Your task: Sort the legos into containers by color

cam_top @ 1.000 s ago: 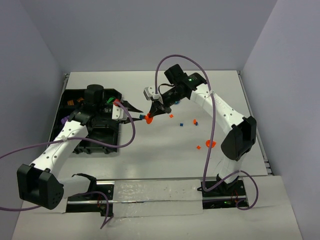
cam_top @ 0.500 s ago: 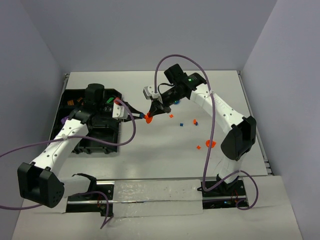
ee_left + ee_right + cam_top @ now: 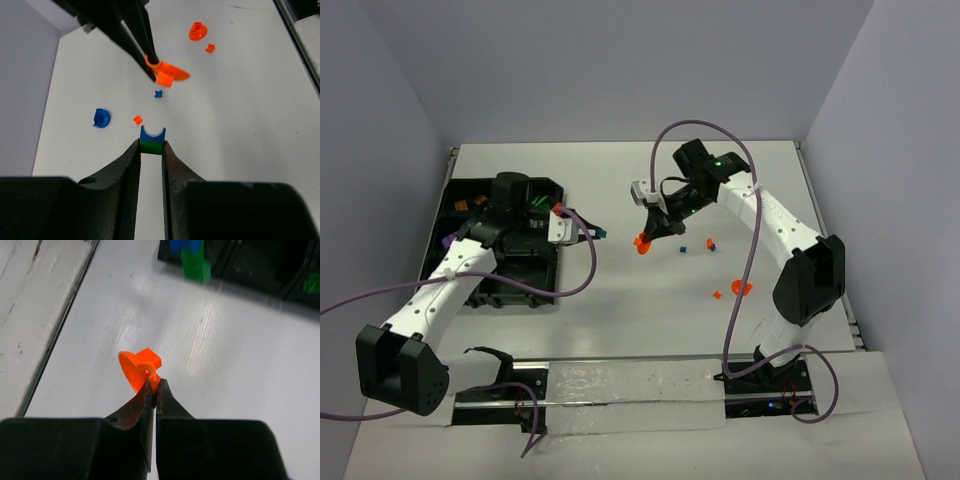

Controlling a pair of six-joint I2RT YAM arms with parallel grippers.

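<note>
My left gripper (image 3: 596, 232) is shut on a small green-and-blue brick (image 3: 152, 135), held above the table just right of the black compartment tray (image 3: 466, 202). In the left wrist view the brick sits between the fingertips of that gripper (image 3: 151, 146). My right gripper (image 3: 648, 236) is shut on an orange rounded piece (image 3: 641, 243), held a little to the right of the left gripper. In the right wrist view this gripper (image 3: 155, 386) pinches the orange piece (image 3: 137, 367) by its edge. The green-and-blue brick (image 3: 193, 259) shows at the top of that view.
Loose legos lie on the white table: a blue brick (image 3: 684, 246), a blue-and-orange pair (image 3: 710, 243), a small orange brick (image 3: 717, 294) and an orange round piece (image 3: 741, 288). The left wrist view also shows a blue round piece (image 3: 101, 118). Several pieces lie in the tray.
The two grippers met at the orange piece; now they are apart. The right gripper has moved right with the orange piece, and the left gripper holds the green-and-blue brick.
</note>
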